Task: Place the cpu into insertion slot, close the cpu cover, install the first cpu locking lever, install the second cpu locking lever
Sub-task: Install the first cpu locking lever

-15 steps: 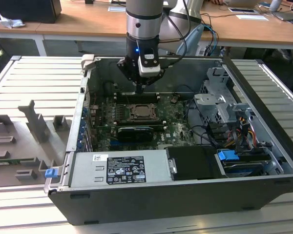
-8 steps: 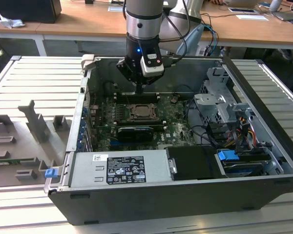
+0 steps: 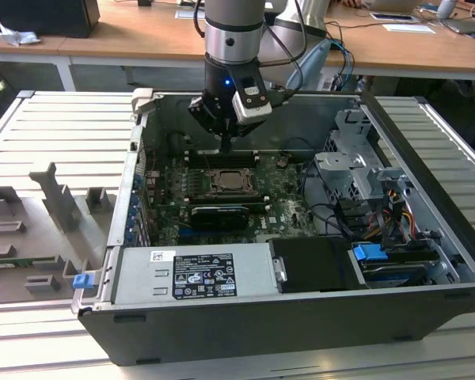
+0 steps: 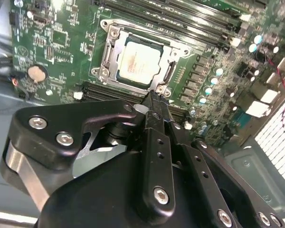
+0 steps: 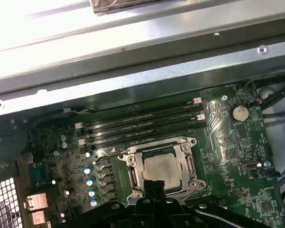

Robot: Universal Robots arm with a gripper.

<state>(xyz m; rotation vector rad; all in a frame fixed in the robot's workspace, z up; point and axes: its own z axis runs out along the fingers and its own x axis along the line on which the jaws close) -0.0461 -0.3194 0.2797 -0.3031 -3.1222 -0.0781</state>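
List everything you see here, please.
computer case: one, dark grey, lying open
motherboard: one, green, inside the case
cpu: one, pale silver, mid-motherboard
cpu cover: one, silvery, flat around the cpu
memory slots: several, black, either side of the cpu cover
coin battery: one, silver, on the motherboard
power supply: one, grey, inside the case
robot arm: one, silver, above the case
pincer: one, black, shut, empty, near the cpu cover's edge

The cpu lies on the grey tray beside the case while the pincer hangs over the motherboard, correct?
Not quite: the cpu's place is wrong. The cpu sits in the socket on the motherboard, framed by the cpu cover, as the second wrist view shows. The pincer does hang over the motherboard, close to the socket's edge.
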